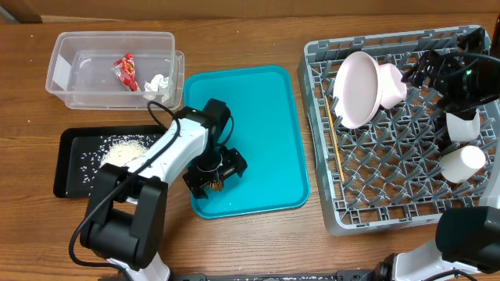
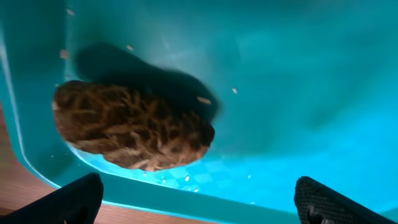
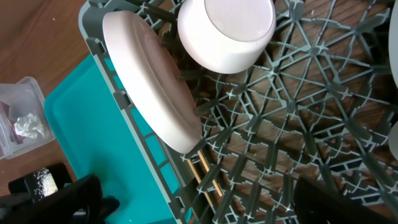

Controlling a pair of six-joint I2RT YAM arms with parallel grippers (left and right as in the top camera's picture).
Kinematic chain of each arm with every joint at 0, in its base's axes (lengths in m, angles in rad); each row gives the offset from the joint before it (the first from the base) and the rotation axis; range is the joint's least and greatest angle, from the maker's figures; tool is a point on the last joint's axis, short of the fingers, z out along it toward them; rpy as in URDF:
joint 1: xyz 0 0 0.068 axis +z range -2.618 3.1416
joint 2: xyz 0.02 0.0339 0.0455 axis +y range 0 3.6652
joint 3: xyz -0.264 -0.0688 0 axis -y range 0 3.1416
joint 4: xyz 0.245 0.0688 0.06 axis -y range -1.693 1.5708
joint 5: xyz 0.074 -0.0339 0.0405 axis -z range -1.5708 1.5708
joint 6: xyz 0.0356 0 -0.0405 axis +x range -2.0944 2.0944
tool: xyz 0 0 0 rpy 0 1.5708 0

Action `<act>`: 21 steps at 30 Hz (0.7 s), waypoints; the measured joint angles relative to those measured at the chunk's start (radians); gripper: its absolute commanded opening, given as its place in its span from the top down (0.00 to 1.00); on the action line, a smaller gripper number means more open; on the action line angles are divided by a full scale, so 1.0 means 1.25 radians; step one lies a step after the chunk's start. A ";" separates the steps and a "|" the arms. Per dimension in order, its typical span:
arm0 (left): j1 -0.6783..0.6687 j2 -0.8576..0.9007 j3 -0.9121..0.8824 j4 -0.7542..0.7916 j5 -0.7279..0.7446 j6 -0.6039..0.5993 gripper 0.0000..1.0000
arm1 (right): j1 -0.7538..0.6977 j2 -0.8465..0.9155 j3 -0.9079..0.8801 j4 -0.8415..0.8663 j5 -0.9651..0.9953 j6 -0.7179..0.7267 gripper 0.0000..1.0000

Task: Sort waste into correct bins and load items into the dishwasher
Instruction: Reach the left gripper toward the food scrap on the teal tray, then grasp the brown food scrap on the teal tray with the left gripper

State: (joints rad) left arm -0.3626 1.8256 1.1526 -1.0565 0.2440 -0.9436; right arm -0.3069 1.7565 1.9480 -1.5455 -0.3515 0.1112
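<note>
Since meant as waste, hovering over brown fibrous food clump on teal plastic tray, left pincer spread wide, empty.

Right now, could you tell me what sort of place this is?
Probably a staged dish-clearing station: wooden table, grey dish rack holding a white plate, clear tub holding a red wrapper.

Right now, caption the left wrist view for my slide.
Open left gripper poised over a brown food scrap on the teal tray.
</note>
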 measured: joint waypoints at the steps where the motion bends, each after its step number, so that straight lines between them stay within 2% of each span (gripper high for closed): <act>1: 0.005 0.000 -0.001 0.005 0.000 -0.016 0.00 | 0.000 0.000 0.000 -0.001 0.000 0.000 0.00; 5: 0.017 0.000 -0.019 0.070 -0.001 -0.064 0.04 | 0.000 0.000 0.000 -0.005 0.000 0.000 0.00; 10: 0.037 0.000 -0.046 0.110 -0.001 -0.101 0.15 | 0.000 0.000 0.000 -0.008 0.000 -0.001 0.00; 21: 0.093 0.000 -0.060 0.128 -0.067 -0.128 0.76 | 0.000 0.000 0.000 -0.009 0.000 0.000 0.00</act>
State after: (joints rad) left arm -0.2462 1.8256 1.0782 -0.8959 0.1608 -1.1034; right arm -0.3069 1.7565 1.9480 -1.5562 -0.3515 0.1112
